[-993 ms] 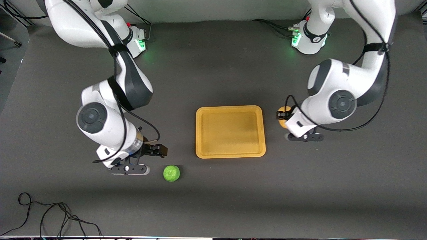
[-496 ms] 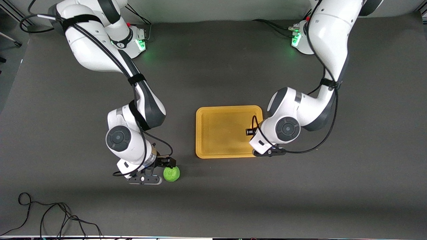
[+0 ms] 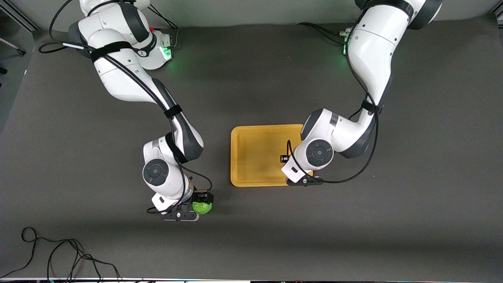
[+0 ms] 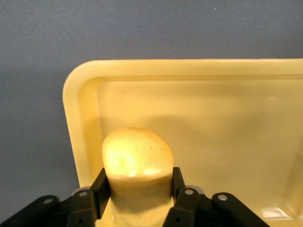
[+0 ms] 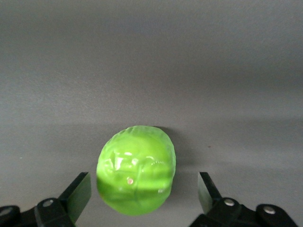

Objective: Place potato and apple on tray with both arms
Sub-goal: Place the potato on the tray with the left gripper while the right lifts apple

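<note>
The potato (image 4: 137, 158) is held between the fingers (image 4: 100, 187) of my left gripper (image 4: 137, 183). It hangs over the corner of the orange-yellow tray (image 4: 213, 123) that lies nearest the front camera at the left arm's end. In the front view the left wrist hides the potato; the left gripper (image 3: 295, 169) is over the tray (image 3: 255, 153). The green apple (image 3: 203, 207) lies on the table, nearer the front camera than the tray and toward the right arm's end. My right gripper (image 3: 200, 202) is low over it. Its open fingers (image 5: 78, 191) stand either side of the apple (image 5: 136, 168), not touching.
The dark grey table mat (image 3: 393, 220) spreads all round the tray. A loose black cable (image 3: 59, 255) lies at the table's near edge toward the right arm's end.
My left gripper carried the potato from beside the tray to over the tray's near corner. My right gripper came down to the apple and now straddles it.
</note>
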Motion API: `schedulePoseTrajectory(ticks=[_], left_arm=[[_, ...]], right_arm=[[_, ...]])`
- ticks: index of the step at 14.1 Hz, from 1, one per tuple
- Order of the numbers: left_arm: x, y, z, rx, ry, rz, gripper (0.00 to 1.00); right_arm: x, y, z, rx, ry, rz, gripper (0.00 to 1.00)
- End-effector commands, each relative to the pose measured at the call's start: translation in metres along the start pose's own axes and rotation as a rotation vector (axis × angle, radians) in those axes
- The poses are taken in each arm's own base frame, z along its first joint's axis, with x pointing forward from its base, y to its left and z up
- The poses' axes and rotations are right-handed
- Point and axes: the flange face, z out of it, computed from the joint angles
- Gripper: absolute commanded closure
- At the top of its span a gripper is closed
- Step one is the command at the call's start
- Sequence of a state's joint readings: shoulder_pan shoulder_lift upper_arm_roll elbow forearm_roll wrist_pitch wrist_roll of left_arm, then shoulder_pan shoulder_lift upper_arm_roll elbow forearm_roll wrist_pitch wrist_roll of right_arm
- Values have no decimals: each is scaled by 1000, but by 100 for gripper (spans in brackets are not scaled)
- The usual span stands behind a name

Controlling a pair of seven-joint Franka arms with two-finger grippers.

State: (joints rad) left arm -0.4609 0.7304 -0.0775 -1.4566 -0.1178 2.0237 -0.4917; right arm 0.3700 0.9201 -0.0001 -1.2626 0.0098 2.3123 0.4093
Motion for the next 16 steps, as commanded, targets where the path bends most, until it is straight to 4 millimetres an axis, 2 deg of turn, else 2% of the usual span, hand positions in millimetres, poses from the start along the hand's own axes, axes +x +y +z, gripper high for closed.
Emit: schedulePoseTrajectory(ticks=[1,2,3,4,5,6,7,8,9,10,11,13,14,15,16], left_arm=[[5,-4,1,48,33,-8,76],[6,-5,4,73,44,8,33],[6,-4,7,101,56,25,0],[6,-2,4,100,64,26,0],[8,-2,-5,91,76,14,0],[9,-3,-14,81,87,6,0],[9,-3,-23,75,97,-13,0],[7,-6,-47,62,120,-39,0],[8,-23,-100,21,177,-73,0],[2,-46,-153,-5,214,-106,0],[-14,-70,-194,11,197,-114,0],[-34,-138,-253,63,145,-109,0],[-43,-169,-276,66,137,-91,0],[-53,-197,-292,68,127,-116,0],[-65,-217,-302,76,132,-130,0]], right_arm=[[0,-10,10,8,41,-6,0],[0,-10,14,10,45,-6,0],[0,-10,15,10,45,-6,0],[0,-10,15,10,45,-6,7],[0,-10,15,10,45,-7,34],[1,-9,13,7,50,-13,51],[3,-9,6,0,63,-26,62],[5,-8,1,-10,67,-36,64],[7,-5,-12,-13,65,-31,64],[11,-3,-36,-20,53,-30,64],[13,-2,-62,-28,40,-30,64],[13,3,-122,-43,14,-27,64],[10,7,-155,-51,-7,-18,64],[4,10,-192,-62,-31,-17,64],[-5,13,-230,-65,-58,-10,64]])
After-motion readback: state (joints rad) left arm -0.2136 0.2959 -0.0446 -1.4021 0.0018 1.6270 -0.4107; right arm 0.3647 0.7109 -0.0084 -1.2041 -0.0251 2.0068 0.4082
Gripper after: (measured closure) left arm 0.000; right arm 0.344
